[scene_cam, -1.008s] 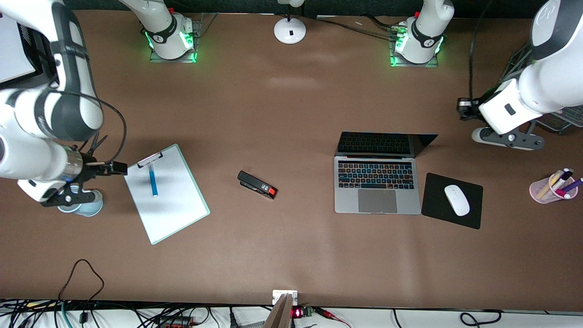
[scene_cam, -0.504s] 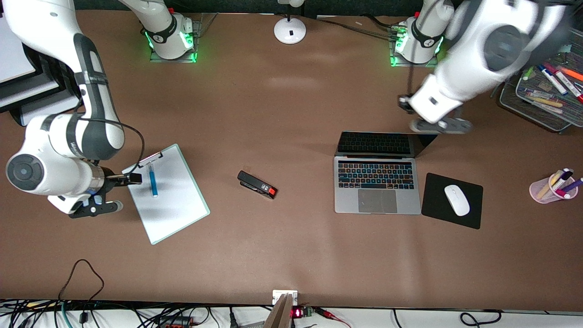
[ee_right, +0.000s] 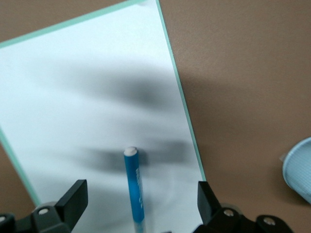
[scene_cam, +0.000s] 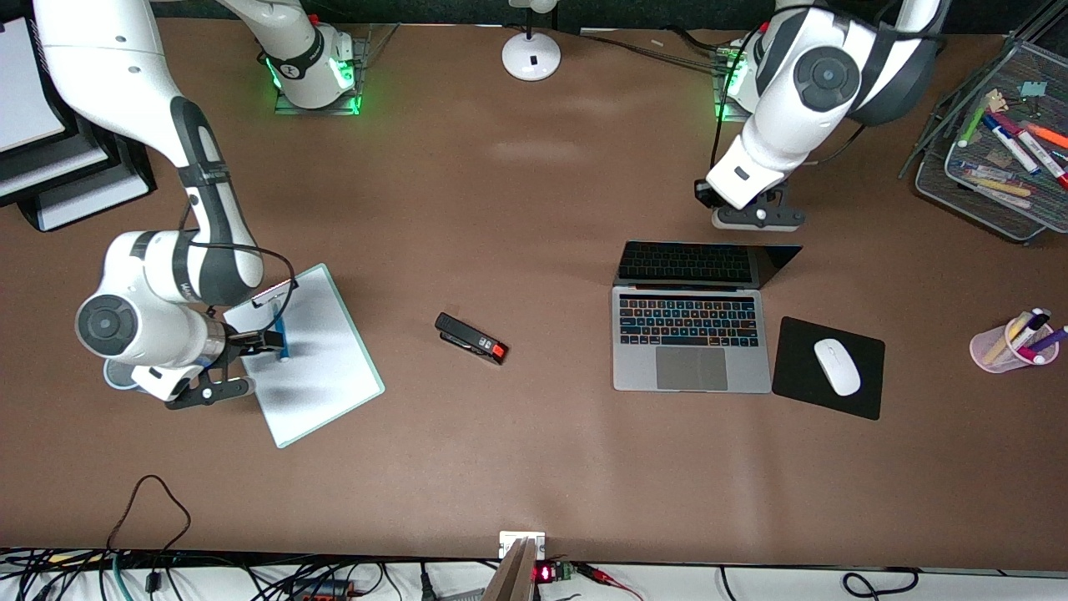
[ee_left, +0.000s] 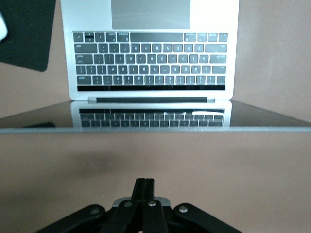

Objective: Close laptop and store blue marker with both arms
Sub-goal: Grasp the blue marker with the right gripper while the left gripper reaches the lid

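Note:
The silver-grey laptop (scene_cam: 691, 367) stands open near the left arm's end of the table, its dark screen raised. In the left wrist view its keyboard (ee_left: 150, 58) shows past the screen's top edge. My left gripper (scene_cam: 755, 219) is shut and empty, over the table just farther from the front camera than the screen; its fingers (ee_left: 145, 187) are pressed together. The blue marker (scene_cam: 284, 351) lies on a white clipboard (scene_cam: 317, 376). My right gripper (scene_cam: 263, 340) is open over the clipboard, with the marker (ee_right: 133, 189) still below its spread fingers (ee_right: 73, 196), not gripped.
A black stapler (scene_cam: 471, 338) lies mid-table. A black mouse pad (scene_cam: 797, 384) with a white mouse (scene_cam: 837, 366) sits beside the laptop. A pen cup (scene_cam: 1005, 346) and a mesh tray of markers (scene_cam: 980, 188) are at the left arm's end. A pale blue cup (ee_right: 299, 167) stands by the clipboard.
My right gripper moved across over the clipboard and is now above the marker. My left arm swung in from the mesh tray's end to just past the laptop's screen.

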`<state>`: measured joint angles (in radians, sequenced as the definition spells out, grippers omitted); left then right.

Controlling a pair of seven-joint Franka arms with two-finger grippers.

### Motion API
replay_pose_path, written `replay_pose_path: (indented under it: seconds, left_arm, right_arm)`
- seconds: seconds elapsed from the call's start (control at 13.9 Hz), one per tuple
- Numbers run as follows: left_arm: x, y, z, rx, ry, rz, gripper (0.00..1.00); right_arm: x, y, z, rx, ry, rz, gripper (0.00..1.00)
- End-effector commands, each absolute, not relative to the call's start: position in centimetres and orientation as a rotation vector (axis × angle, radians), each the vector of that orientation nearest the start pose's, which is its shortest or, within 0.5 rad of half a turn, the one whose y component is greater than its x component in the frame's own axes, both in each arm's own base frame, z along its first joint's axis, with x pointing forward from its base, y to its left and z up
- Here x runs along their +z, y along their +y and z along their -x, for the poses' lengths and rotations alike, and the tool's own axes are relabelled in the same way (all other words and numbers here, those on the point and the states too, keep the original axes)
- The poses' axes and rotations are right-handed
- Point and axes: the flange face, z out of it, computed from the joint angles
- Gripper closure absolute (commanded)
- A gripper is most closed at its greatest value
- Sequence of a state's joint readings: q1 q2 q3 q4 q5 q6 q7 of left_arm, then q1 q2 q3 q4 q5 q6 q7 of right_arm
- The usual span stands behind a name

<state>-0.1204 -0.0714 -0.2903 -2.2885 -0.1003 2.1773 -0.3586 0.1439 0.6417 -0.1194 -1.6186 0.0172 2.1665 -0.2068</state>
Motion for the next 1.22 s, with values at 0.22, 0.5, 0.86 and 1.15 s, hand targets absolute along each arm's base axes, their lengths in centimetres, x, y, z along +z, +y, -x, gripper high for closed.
replay_pose_path:
  seconds: [0.22, 0.5, 0.86, 1.15]
  left_arm:
    - [35.7, -19.7, -50.5, -0.14, 0.154, 3.112, 1.0]
    - [35.6, -19.6, -54.7, -0.208, 0.124, 3.151, 1.0]
    - [33.5, -19.9, -58.9, -0.198, 0.088, 3.189, 1.0]
    - [31.3, -19.9, -60.2, -0.164, 0.083, 3.195, 1.0]
  right_arm:
    - [21.6, 2.4, -66.1, 0.088, -0.416, 3.167, 0.09]
    - [20.4, 2.7, -65.6, 0.109, -0.426, 3.165, 0.25]
    - [19.4, 3.2, -65.3, 0.123, -0.433, 3.162, 0.36]
    - [18.8, 3.8, -65.2, 0.14, -0.448, 3.159, 0.43]
